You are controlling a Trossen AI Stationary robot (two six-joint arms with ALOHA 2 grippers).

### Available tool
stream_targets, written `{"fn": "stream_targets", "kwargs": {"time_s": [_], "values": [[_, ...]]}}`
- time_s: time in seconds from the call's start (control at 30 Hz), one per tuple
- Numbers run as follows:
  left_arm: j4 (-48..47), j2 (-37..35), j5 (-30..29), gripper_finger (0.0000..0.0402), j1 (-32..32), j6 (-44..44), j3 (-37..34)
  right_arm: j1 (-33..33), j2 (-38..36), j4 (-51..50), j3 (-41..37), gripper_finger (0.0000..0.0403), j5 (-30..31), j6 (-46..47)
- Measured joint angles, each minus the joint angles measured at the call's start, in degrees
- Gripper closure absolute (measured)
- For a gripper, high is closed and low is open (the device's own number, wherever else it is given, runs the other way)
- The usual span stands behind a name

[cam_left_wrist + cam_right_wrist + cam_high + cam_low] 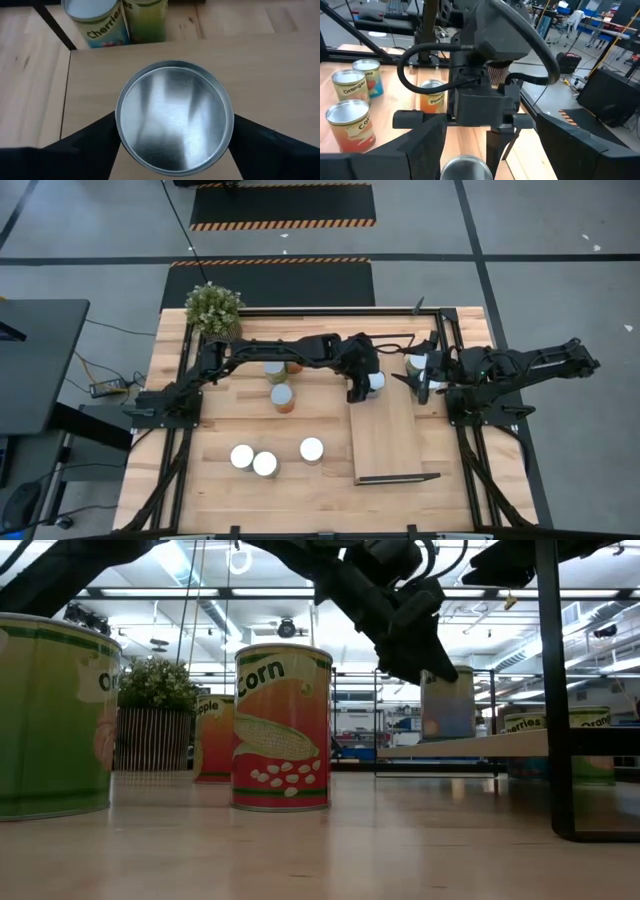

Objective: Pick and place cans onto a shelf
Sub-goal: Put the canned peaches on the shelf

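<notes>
Silver-topped can [175, 116] stands on the far end of the shelf [385, 442], and we read this as the placing step. Our left tool [365, 385] brackets the can, one finger [87, 145] on each flank; whether the pads press or have just let go we cannot tell. A straight lift clear of the can would come next, we judge. Our right tool [428, 380] waits just beyond the shelf's far corner, fingers spread and empty. Three more cans [264, 460] lie on the desk [180, 490] beside the shelf's near half.
</notes>
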Motion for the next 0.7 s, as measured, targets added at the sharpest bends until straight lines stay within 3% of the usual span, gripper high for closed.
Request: {"fn": "stream_targets", "kwargs": {"time_s": [0.23,0.33,0.53,0.7], "values": [[-0.3,-0.2,1.8,0.0007,0.0,1.3,0.0,1.1,0.0,0.6,0.0,0.0089,0.0,1.1],[-1.2,-0.2,0.7,0.0011,0.0,2.9,0.6,1.5,0.0,0.8,0.0,0.0089,0.0,1.4],[-1.5,-0.3,-7.4,0.0012,-1.2,10.1,3.8,2.2,0.0,1.1,0.0,0.0089,0.0,2.3],[-1.1,-0.3,-9.2,0.0012,-2.4,14.8,4.4,2.8,0.0,1.1,0.0,0.0089,0.0,2.4]]}}
